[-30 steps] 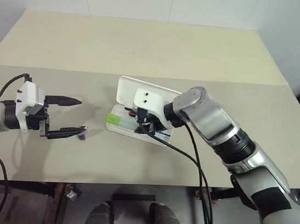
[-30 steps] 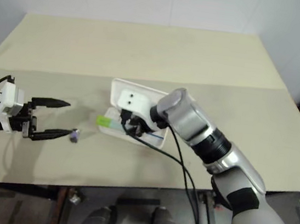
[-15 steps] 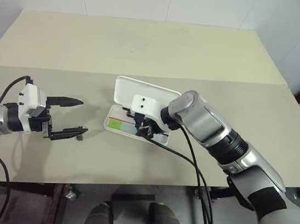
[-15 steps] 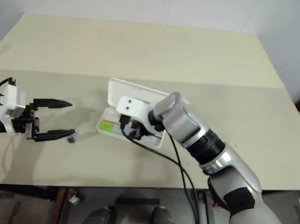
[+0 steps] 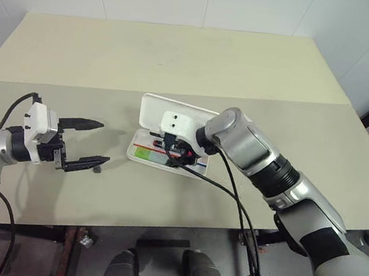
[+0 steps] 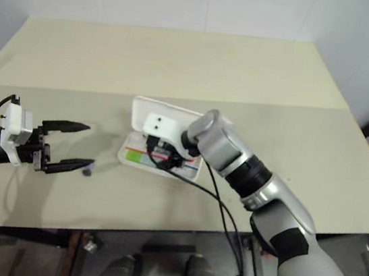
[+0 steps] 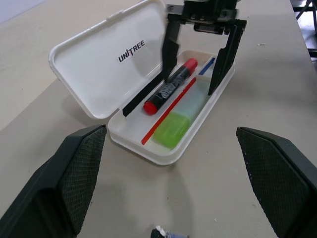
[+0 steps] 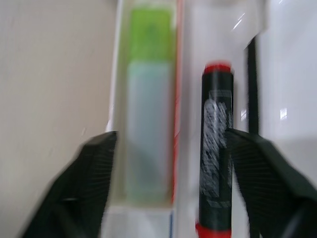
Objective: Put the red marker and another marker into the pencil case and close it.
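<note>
Red marker (image 7: 171,85) lies inside the open white pencil case (image 7: 163,148) on the beige table (image 5: 181,63), parallel to the green-capped marker (image 7: 177,124) beside it; the right gripper (image 7: 200,54) hovers over the case, fingers spread, gripping nothing; the left gripper (image 5: 92,143), also spread and empty, waits left of the case.
</note>
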You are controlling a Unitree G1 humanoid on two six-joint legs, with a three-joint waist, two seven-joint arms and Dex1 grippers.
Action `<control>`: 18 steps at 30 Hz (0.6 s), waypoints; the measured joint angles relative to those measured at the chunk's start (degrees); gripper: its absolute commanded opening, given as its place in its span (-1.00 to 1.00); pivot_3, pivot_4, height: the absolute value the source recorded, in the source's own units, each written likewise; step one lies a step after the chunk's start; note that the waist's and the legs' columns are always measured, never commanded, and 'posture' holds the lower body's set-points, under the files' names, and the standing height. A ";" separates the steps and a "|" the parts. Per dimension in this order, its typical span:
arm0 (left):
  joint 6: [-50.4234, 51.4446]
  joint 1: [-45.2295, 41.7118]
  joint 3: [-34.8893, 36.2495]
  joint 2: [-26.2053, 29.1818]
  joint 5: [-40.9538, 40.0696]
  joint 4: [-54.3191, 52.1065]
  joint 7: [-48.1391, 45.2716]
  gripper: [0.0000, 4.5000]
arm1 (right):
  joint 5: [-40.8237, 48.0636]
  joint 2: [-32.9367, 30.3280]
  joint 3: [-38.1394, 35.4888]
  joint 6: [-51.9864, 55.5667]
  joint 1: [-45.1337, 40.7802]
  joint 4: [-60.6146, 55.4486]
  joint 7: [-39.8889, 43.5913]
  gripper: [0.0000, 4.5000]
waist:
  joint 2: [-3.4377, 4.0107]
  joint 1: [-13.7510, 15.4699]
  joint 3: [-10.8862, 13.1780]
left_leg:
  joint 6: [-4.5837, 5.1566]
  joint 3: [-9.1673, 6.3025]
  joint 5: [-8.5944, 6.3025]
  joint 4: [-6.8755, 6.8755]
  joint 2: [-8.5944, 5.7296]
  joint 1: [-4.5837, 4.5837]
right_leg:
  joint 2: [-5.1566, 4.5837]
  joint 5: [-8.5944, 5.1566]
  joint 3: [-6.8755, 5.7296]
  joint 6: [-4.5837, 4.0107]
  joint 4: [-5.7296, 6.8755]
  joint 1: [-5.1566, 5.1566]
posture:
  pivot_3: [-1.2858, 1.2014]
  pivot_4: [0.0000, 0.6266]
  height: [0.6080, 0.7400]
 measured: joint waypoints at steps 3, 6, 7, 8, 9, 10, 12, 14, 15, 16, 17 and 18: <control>0.01 0.00 0.00 -0.19 -0.01 -0.83 0.25 1.00 | 0.14 0.54 -1.43 -0.88 -1.00 0.34 0.08 0.98 | 0.00 0.13 0.00 | -0.03 0.00 -0.02 -0.06 0.01 -0.02 | 0.00 -0.01 -0.01 -0.01 -0.04 -0.02 | 0.03 -0.52 1.00; 0.10 -0.01 0.00 -0.20 -0.01 -0.84 0.30 1.00 | 1.23 0.56 -3.36 -1.12 -2.00 0.37 1.39 0.98 | 0.00 0.10 0.00 | -0.05 0.02 -0.03 -0.07 0.04 -0.02 | 0.02 -0.01 -0.01 -0.02 -0.06 -0.02 | 0.03 -0.52 1.00; 0.16 0.00 0.00 -0.20 -0.01 -0.84 0.30 1.00 | 1.72 0.55 -3.92 -1.40 -1.99 0.36 1.91 0.98 | 0.00 0.10 0.00 | -0.05 0.02 -0.03 -0.07 0.04 -0.02 | 0.03 -0.01 -0.01 -0.02 -0.06 -0.03 | 0.03 -0.52 1.00; 0.26 0.00 0.00 -0.20 -0.01 -0.85 0.32 1.00 | 2.52 0.49 -4.50 -2.05 -1.98 0.32 3.00 0.98 | 0.00 0.09 0.00 | -0.05 0.02 -0.03 -0.07 0.06 -0.02 | 0.05 -0.01 -0.01 -0.02 -0.06 -0.02 | 0.03 -0.52 1.00; 0.32 -0.01 0.00 -0.20 -0.01 -0.88 0.34 1.00 | 3.25 0.45 -4.97 -2.67 -1.90 0.17 3.99 0.98 | 0.00 0.07 0.00 | -0.05 0.02 -0.03 -0.08 0.06 -0.02 | 0.05 -0.01 -0.01 -0.02 -0.05 -0.03 | 0.03 -0.52 1.00; 0.38 0.00 0.00 -0.20 -0.01 -1.01 0.38 1.00 | 4.29 0.23 -5.86 -4.31 -1.31 -0.35 5.40 0.98 | 0.00 0.10 0.00 | -0.05 0.02 -0.03 -0.08 0.07 -0.02 | 0.07 -0.01 -0.01 -0.02 -0.06 -0.02 | 0.03 -0.52 1.00; 0.49 0.00 0.00 -0.20 -0.02 -1.28 0.45 1.00 | 6.29 -0.55 -7.16 -6.90 0.25 -1.79 8.02 0.98 | -0.01 0.14 0.00 | -0.06 0.02 -0.04 -0.08 0.08 -0.02 | 0.08 -0.01 -0.02 -0.02 -0.07 -0.01 | 0.03 -0.52 1.00; 1.08 0.11 0.00 -0.13 -0.03 -1.61 0.76 1.00 | 9.66 -1.70 -9.33 -10.24 3.32 -4.35 11.94 0.98 | -0.01 0.18 -0.01 | -0.06 0.02 -0.04 -0.09 0.08 -0.02 | 0.08 -0.01 -0.02 -0.01 -0.08 0.00 | 0.03 -0.52 1.00; 1.55 0.41 0.00 0.13 0.00 -1.72 0.96 1.00 | 11.44 -2.07 -10.83 -12.36 5.12 -5.61 13.81 0.98 | -0.02 0.20 -0.01 | -0.06 0.02 -0.04 -0.09 0.08 -0.02 | 0.08 -0.01 -0.02 -0.01 -0.09 0.01 | 0.03 -0.52 1.00; 2.30 1.38 -0.01 0.92 0.22 -2.24 1.27 1.00 | 13.58 -2.22 -13.07 -15.83 7.50 -7.20 15.54 0.98 | -0.04 0.21 -0.02 | -0.07 0.01 -0.04 -0.09 0.08 -0.02 | 0.08 -0.01 -0.02 -0.01 -0.09 0.02 | 0.03 -0.52 1.00; 2.95 2.23 -0.01 1.57 0.57 -2.53 1.46 1.00 | 14.75 -2.39 -14.23 -18.12 8.86 -7.78 16.49 0.98 | -0.04 0.09 -0.02 | -0.09 0.04 -0.06 -0.08 0.09 -0.01 | 0.09 -0.01 0.02 0.00 -0.09 0.03 | 0.03 -0.52 1.00; 3.68 2.85 -0.02 2.05 1.13 -3.10 1.80 1.00 | 16.03 -2.39 -16.11 -20.89 10.47 -8.18 17.24 0.98 | -0.04 0.04 -0.02 | -0.09 0.05 -0.06 -0.09 0.10 0.00 | 0.11 -0.01 0.02 0.00 -0.07 0.02 | 0.03 -0.52 1.00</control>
